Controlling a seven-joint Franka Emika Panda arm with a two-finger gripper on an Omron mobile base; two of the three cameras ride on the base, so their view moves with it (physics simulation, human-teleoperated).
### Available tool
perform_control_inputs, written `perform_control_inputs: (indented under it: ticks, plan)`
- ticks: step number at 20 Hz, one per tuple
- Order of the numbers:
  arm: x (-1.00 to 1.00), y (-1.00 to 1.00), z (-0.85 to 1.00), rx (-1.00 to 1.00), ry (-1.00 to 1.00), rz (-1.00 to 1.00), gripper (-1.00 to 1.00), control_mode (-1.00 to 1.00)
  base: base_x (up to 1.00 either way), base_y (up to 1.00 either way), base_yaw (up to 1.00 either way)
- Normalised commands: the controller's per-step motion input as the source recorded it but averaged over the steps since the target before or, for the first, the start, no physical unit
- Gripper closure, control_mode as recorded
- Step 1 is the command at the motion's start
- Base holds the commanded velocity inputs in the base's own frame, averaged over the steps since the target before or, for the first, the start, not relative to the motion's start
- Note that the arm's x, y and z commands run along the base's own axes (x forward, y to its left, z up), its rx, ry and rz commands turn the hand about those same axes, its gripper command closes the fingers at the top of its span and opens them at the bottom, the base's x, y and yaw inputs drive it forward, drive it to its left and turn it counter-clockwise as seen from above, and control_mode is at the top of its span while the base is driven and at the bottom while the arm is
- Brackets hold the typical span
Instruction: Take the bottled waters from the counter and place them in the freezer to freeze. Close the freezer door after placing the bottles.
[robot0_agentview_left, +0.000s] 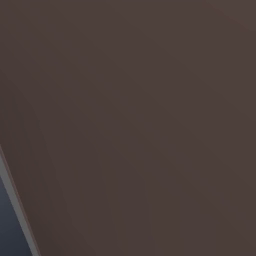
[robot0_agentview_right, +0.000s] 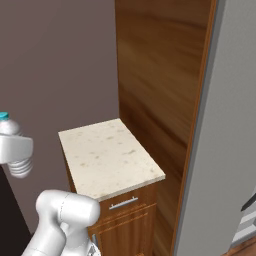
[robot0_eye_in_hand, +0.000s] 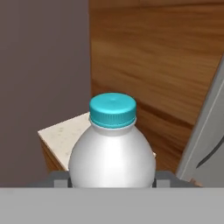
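Observation:
My gripper (robot0_eye_in_hand: 112, 180) is shut on a bottled water (robot0_eye_in_hand: 112, 148), a white bottle with a teal cap, and a dark finger (robot0_eye_in_hand: 59, 178) shows on each side of its body. In the right base view the same bottle (robot0_agentview_right: 9, 127) hangs at the far left edge in the gripper (robot0_agentview_right: 15, 149), up in the air to the left of the counter (robot0_agentview_right: 107, 155). The counter's beige speckled top sits over brown cabinets. To the right stands the grey freezer door (robot0_agentview_right: 225, 125), with a bit of its dark handle (robot0_agentview_right: 247, 200) showing. The freezer's inside is hidden.
A tall wooden side panel (robot0_agentview_right: 160, 90) rises between the counter and the grey door. A brown wall (robot0_agentview_right: 55, 60) runs behind the counter and also fills most of the left base view (robot0_agentview_left: 140, 125). A metal handle (robot0_agentview_right: 123, 203) sits on the drawer below the counter.

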Motion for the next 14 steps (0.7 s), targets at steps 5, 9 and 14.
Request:
perform_control_inputs:
  ticks: [5,9,14]
  plan:
    - [-0.05,-0.01,0.0,0.0,-0.02,-0.01,1.0,1.0,-0.38,-0.23,-0.11]
    - [0.0,0.0,0.0,0.0,0.0,0.0,1.0,1.0,-0.54,-0.71,-0.15]
    - [0.0,0.0,0.0,0.0,0.0,0.0,1.0,1.0,-0.07,-1.0,-0.02]
